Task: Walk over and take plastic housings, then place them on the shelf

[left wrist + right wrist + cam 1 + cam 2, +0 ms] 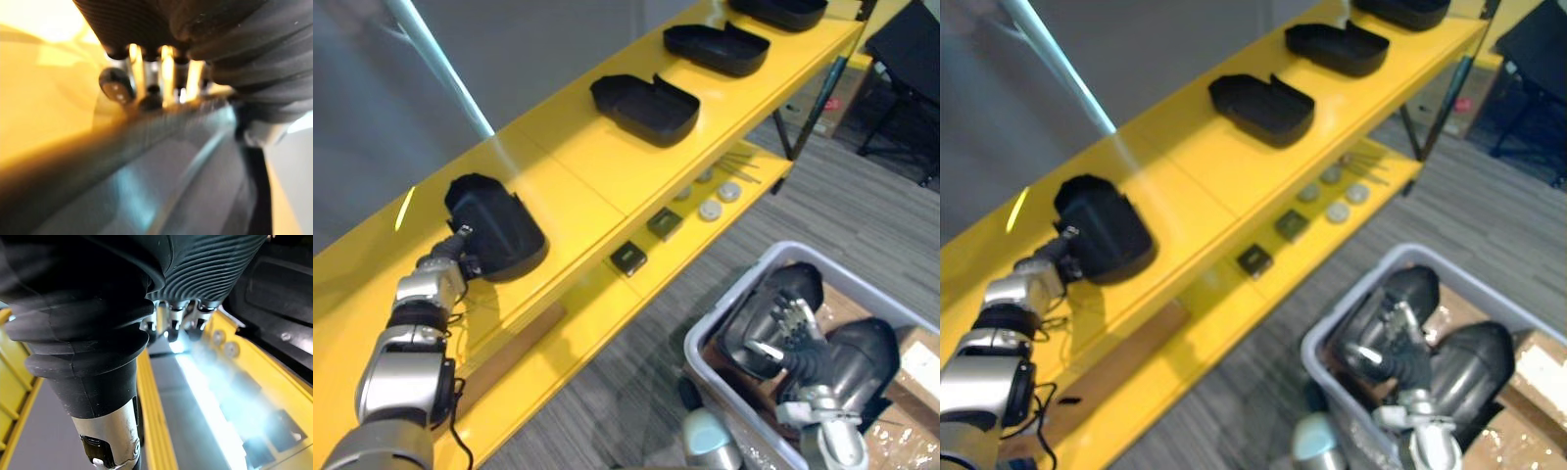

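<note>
Left eye view: at nine o'clock, left robot hand (458, 253) touches a black plastic housing (499, 230) on the yellow shelf (578, 166), grip unclear; probably placing. Right robot hand (798, 333), fingers spread, hovers at five o'clock. Next: withdraw cleanly.

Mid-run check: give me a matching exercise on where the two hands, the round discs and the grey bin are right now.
Things:
1. left hand
2. right hand
3. pale round discs
4. grey plastic bin

Places:
A. on the yellow rack's lower shelf
B. on the grey carpet beside the rack
C. at a black plastic housing on the top shelf
D. over the dark housings in the bin

Pairs: 1-C, 2-D, 3-A, 4-B.
</note>
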